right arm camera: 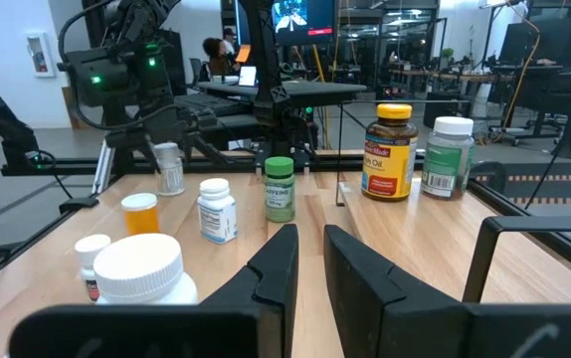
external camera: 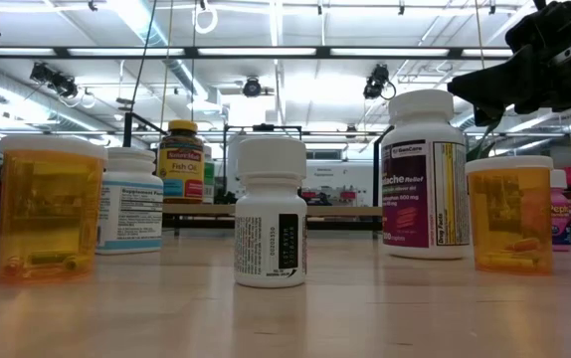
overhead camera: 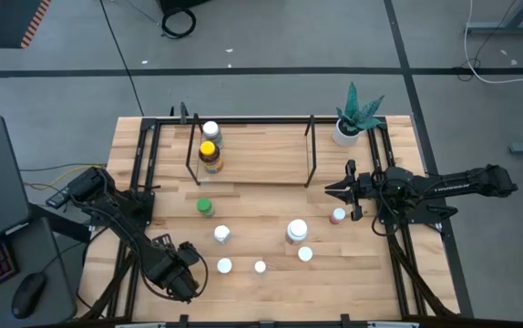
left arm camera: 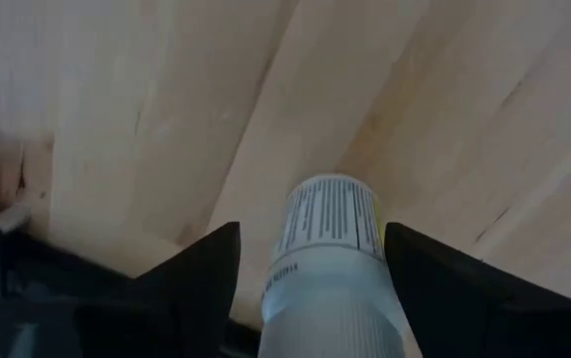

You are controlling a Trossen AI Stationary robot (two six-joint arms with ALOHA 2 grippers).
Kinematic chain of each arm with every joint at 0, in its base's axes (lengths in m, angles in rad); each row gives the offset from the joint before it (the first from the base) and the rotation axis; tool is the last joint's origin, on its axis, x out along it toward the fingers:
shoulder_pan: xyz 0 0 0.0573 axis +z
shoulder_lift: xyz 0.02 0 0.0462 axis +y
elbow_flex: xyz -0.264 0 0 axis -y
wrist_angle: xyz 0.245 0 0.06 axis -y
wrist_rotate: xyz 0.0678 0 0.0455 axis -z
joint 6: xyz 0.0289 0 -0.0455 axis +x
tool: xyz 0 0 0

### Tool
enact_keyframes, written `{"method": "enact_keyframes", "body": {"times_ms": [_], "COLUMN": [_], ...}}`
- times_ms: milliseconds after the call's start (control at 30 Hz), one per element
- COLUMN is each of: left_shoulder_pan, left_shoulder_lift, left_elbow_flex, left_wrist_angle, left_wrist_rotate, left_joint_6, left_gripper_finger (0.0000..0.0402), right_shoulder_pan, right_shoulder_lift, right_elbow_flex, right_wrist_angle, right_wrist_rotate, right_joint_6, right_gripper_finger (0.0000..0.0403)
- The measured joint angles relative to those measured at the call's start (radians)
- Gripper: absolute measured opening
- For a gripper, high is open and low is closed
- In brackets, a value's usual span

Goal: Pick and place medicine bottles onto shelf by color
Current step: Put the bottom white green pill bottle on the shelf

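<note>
Tabletop (overhead camera: 271,219) pale matt wood; shelf (overhead camera: 261,150) light wood, black metal rods.

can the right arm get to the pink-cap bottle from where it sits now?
Probably yes. The right gripper points level, well above and behind the pink-cap bottle at the table's right side, with no other bottle between them; the nearest big white-cap bottle stands off to one side. Its fingers are shut, so they must open first.

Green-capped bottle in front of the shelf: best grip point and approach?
Grip the small green-capped medicine bottle around its round body just below the cap, coming from above. It stands upright on the wooden table with free space all round, so fingers should fit either side.
</note>
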Motion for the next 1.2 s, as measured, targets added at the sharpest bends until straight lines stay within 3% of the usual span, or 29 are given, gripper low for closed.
{"method": "enact_keyframes", "body": {"times_ms": [1200], "left_shoulder_pan": [0.018], "left_shoulder_lift": [0.000], "left_elbow_flex": [0.008], "left_wrist_angle": [0.005], "left_wrist_rotate": [0.012], "left_joint_6": [0.003], "left_gripper_finger": [0.0272], "right_shoulder_pan": [0.000], "right_shoulder_lift": [0.000], "right_elbow_flex": [0.000], "right_wrist_angle": [0.000], "right_wrist_rotate": [0.000], "right_joint_6": [0.000], "right_gripper_finger": [0.0062]}}
